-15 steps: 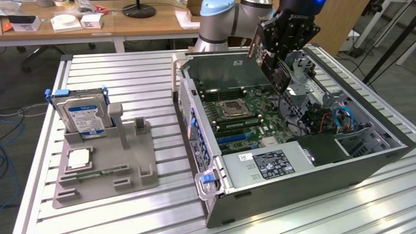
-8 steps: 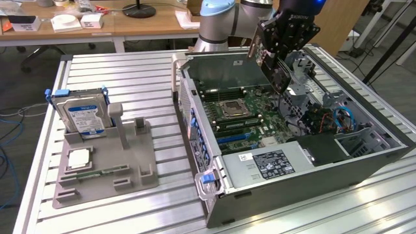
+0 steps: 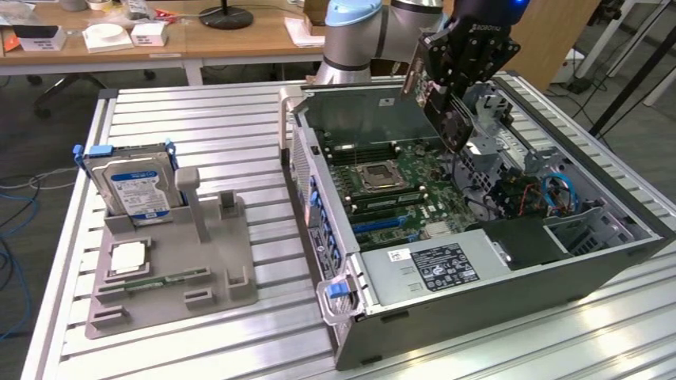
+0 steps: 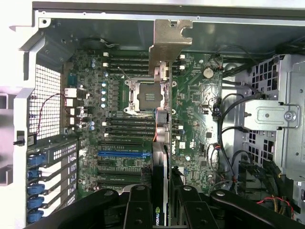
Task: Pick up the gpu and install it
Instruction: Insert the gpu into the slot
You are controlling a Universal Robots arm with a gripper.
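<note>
My gripper hangs over the open computer case, shut on the gpu. The card is held on edge, tilted, above the far part of the green motherboard and apart from it. In the wrist view the gpu runs edge-on out from between my black fingers, and its silver end bracket is at the far end near the case's back wall. The motherboard lies below it, with the empty processor socket and a blue slot beside the card's line.
A grey fixture on the slatted table at the exterior view's left holds an upright hard drive and a small memory stick. Inside the case, a metal drive cage and cables crowd the side away from the fixture.
</note>
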